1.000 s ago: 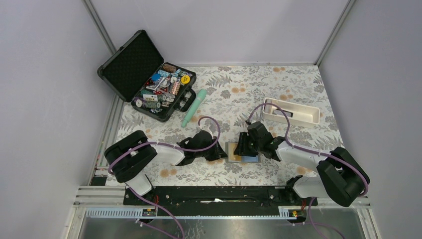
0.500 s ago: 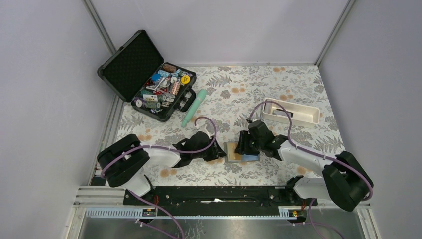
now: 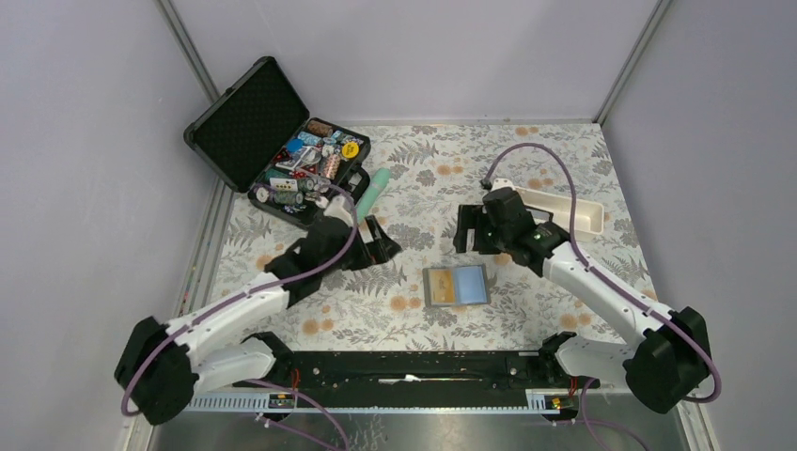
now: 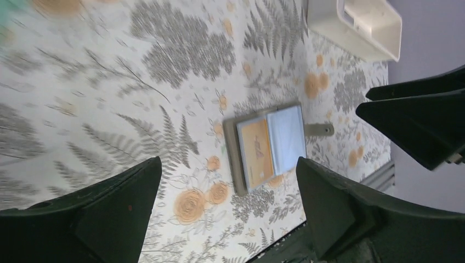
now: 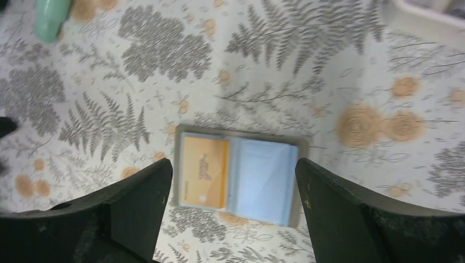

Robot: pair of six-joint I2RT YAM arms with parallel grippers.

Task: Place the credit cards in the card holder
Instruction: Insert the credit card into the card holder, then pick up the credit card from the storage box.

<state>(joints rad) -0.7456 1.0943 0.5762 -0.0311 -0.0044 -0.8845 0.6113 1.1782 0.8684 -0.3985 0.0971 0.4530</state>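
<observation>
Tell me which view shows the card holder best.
Right wrist: the card holder lies open, centred and largest, an orange card and a blue card inside. Left wrist shows it whole but smaller and tilted. Top external shows it small between the arms.

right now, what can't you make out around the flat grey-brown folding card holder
- Grey-brown card holder: any cards beneath the orange card and pale blue card, every view; those cover its pockets.
- Orange card's print: blurred, both wrist views.
- White oblong tray: left end hidden by the right arm, top view.
- Open black hard case: contents too small, top view.
</observation>
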